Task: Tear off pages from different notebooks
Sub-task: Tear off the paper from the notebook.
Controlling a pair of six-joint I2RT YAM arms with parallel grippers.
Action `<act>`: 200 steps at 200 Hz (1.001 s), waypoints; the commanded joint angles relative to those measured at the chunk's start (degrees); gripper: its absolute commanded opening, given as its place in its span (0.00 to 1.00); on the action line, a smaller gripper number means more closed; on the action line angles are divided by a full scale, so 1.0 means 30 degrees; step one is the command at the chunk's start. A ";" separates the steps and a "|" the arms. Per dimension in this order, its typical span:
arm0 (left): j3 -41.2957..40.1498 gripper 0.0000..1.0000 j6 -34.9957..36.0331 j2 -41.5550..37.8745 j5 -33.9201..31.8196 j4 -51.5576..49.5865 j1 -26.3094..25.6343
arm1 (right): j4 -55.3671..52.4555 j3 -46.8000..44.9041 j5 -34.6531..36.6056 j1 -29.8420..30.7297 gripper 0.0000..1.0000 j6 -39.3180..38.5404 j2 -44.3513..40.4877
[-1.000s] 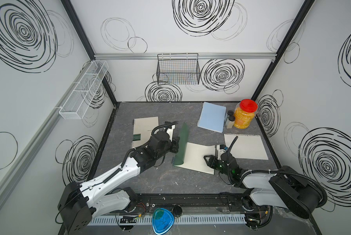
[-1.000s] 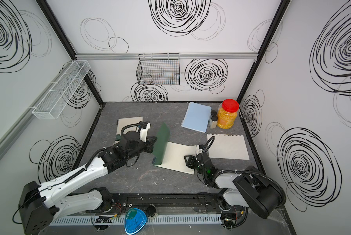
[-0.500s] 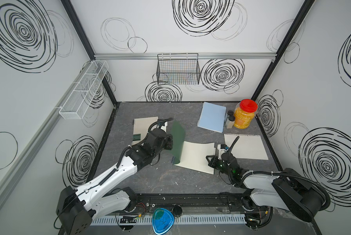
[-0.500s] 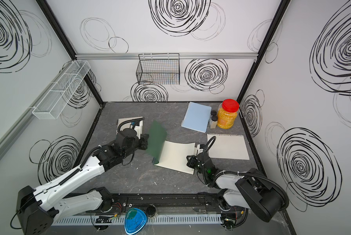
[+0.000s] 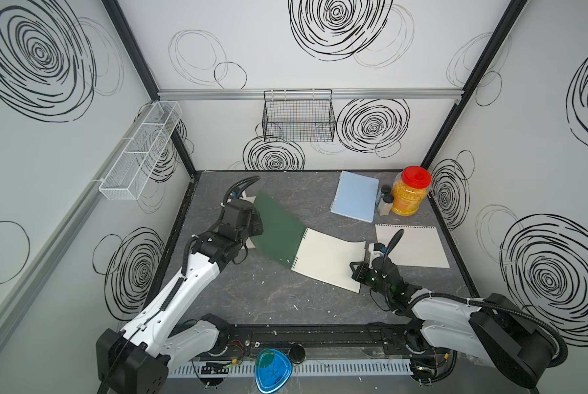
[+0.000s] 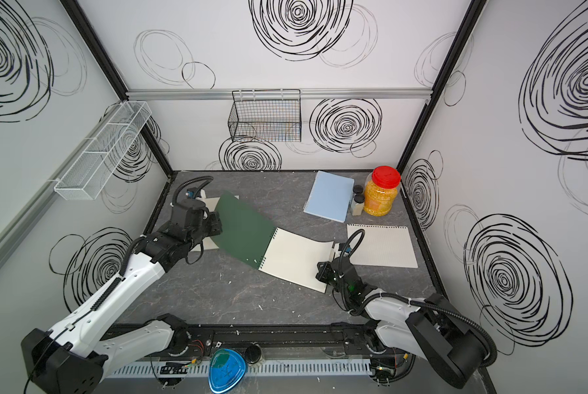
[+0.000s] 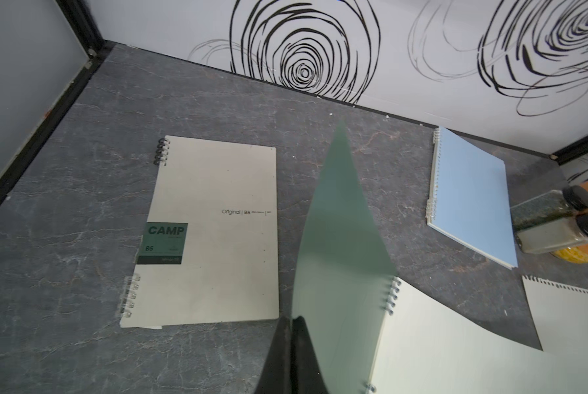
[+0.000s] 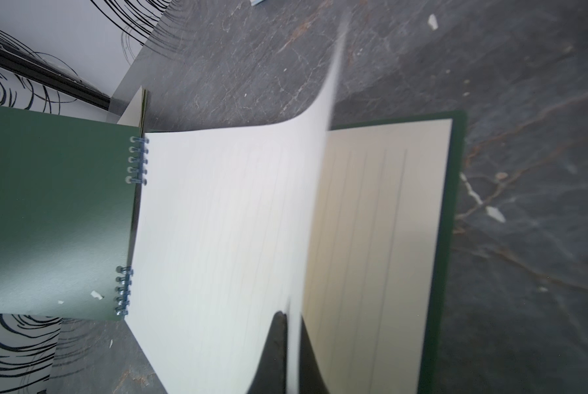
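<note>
The dark green notebook lies open mid-table. Its green cover point(image 5: 279, 232) point(image 6: 245, 228) is swung back to the left, and my left gripper point(image 7: 292, 319) point(image 5: 256, 221) is shut on the cover's edge. The cream top page point(image 5: 330, 259) point(image 8: 224, 221) curls upward at its free edge, where my right gripper point(image 8: 287, 315) point(image 5: 362, 262) is shut on it. Beneath and beside my left arm lies the cream notebook point(image 7: 217, 221) with a green label. At the back right lies the light blue notebook point(image 5: 355, 201) point(image 7: 470, 194). One loose page point(image 5: 412, 245) point(image 6: 381, 245) lies flat at the right.
A red-lidded jar point(image 5: 410, 196) and two small bottles point(image 5: 384, 204) stand at the back right beside the blue notebook. A wire basket point(image 5: 299, 116) hangs on the back wall and a white mesh shelf point(image 5: 142, 150) on the left wall. Small paper scraps dot the tabletop.
My left gripper has swung the green cover from upright over to the left, laying the notebook open. My right gripper has shut on the top page's free edge, which now lifts.
</note>
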 commanded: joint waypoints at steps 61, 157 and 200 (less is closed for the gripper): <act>0.0438 0.00 -0.0478 0.0072 -0.0773 -0.0422 0.2773 | -0.1899 -0.0620 0.1149 -0.0142 0.00 -0.0060 -0.1409; -0.1258 0.00 -0.0955 0.0329 -0.1146 0.0533 0.4204 | -0.2180 -0.0391 0.1493 -0.0140 0.00 -0.0037 -0.0835; -0.1406 0.00 -0.0955 0.0335 -0.1473 0.0443 0.4528 | -0.2203 -0.0257 0.1733 -0.0199 0.00 -0.0036 -0.0154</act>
